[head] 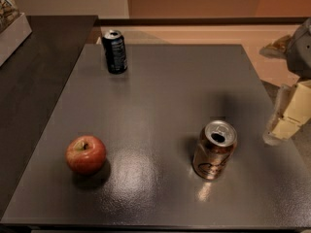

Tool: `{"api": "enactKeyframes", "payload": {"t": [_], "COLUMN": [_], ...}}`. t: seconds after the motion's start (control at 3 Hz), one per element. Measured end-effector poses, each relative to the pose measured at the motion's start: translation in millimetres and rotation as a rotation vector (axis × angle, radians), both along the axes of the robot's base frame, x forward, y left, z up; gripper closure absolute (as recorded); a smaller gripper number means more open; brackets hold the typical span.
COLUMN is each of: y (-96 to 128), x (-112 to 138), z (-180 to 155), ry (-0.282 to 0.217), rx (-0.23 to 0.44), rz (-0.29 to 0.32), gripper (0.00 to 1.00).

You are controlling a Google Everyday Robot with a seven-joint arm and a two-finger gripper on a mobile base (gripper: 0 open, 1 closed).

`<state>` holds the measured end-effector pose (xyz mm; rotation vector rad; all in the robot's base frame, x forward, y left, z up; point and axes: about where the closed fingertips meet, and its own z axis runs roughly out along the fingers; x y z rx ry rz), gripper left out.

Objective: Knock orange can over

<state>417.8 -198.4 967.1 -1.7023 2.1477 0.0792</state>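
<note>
The orange can (214, 150) stands upright on the dark grey table (160, 96), toward the front right. It has a coppery body with dark curly markings and an open silver top. My gripper (284, 118) is at the right edge of the view, beyond the table's right side and above it. It is to the right of the can and a little farther back, apart from it, with pale cream-coloured fingers pointing down-left.
A dark blue can (114, 51) stands upright at the table's back left. A red apple (85, 154) lies at the front left. A dark counter (39, 67) adjoins the table on the left, with a white box (10, 25) at its far end.
</note>
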Motion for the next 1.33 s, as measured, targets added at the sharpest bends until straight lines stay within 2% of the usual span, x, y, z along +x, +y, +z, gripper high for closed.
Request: {"api": "enactKeyframes", "payload": {"t": [0.67, 1.33], "y": [42, 73], "x": [-20, -40], "z": [-25, -52], "ry": [0.036, 0.102], "rx": [0.185, 0.272], "rz": [0.053, 0.114], "gripper": [0.00, 0.00]}}
